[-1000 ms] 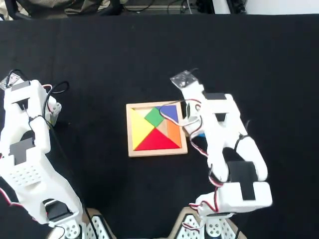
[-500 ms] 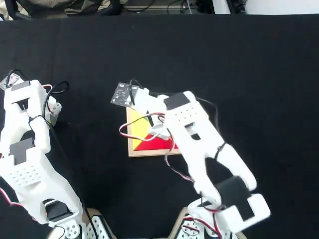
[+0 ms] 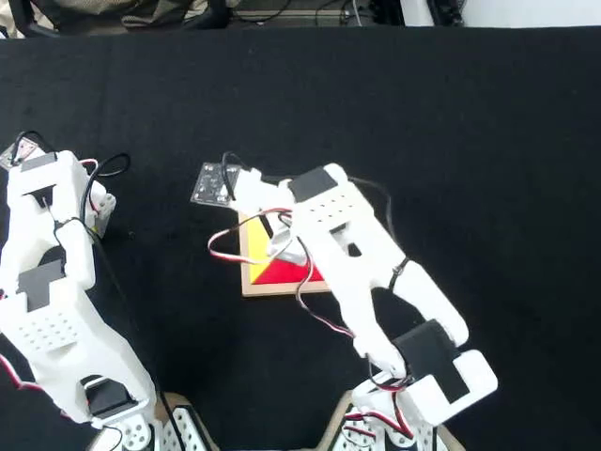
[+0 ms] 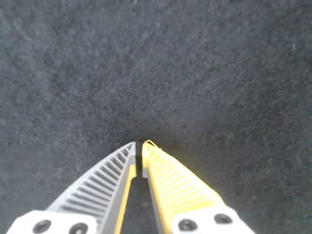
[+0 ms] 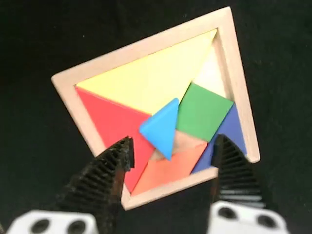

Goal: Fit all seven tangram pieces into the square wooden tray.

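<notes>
The square wooden tray (image 5: 68,90) holds a large yellow triangle (image 5: 146,80), a large red triangle (image 5: 109,119), a green square (image 5: 204,112), a dark blue piece (image 5: 229,129) and an orange parallelogram (image 5: 168,170). A small light blue triangle (image 5: 161,129) lies askew in the middle, over a bare wooden gap. My right gripper (image 5: 173,148) hangs open above it, one finger on each side. In the high view the right arm (image 3: 333,235) covers most of the tray (image 3: 246,282). My left gripper (image 4: 140,145) is shut on nothing over black cloth at the far left.
Black cloth (image 3: 488,141) covers the whole table. The left arm (image 3: 47,272) stands along the left edge, well away from the tray. Cables and chair parts lie beyond the far edge.
The right arm has swung left from the tray's right edge and now stretches across the tray. The left arm has not moved.
</notes>
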You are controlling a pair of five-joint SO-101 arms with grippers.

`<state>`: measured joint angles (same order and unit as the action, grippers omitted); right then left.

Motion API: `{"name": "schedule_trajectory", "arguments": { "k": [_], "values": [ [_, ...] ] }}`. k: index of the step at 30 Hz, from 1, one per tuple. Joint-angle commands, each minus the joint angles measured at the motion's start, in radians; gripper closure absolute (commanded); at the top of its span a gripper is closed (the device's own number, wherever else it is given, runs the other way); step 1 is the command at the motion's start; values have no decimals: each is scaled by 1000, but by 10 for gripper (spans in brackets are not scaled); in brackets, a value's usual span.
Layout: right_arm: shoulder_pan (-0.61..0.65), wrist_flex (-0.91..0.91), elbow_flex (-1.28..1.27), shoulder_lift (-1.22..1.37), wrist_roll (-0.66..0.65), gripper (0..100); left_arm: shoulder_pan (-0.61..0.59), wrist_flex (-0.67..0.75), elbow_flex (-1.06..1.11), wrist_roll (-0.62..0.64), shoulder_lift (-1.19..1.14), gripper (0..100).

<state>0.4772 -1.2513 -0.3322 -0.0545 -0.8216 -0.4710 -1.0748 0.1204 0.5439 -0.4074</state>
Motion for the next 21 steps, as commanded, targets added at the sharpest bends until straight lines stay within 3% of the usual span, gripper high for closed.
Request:
{"name": "schedule_trajectory", "arguments": {
  "k": [1,4,12,16,21],
  "values": [
    [-143,-89,124,-131,94,997,45,84,-10,-12,34,970],
    [-278,-63,87,-229,261,964,91,95,-19,-91,46,971],
    [-531,365,-348,-317,706,988,349,-91,-107,-585,124,970],
    [-569,595,-516,-317,779,988,447,-180,-160,-704,157,970],
    [-611,735,-595,-317,784,988,615,-377,-231,-830,229,970]
  ]
}}
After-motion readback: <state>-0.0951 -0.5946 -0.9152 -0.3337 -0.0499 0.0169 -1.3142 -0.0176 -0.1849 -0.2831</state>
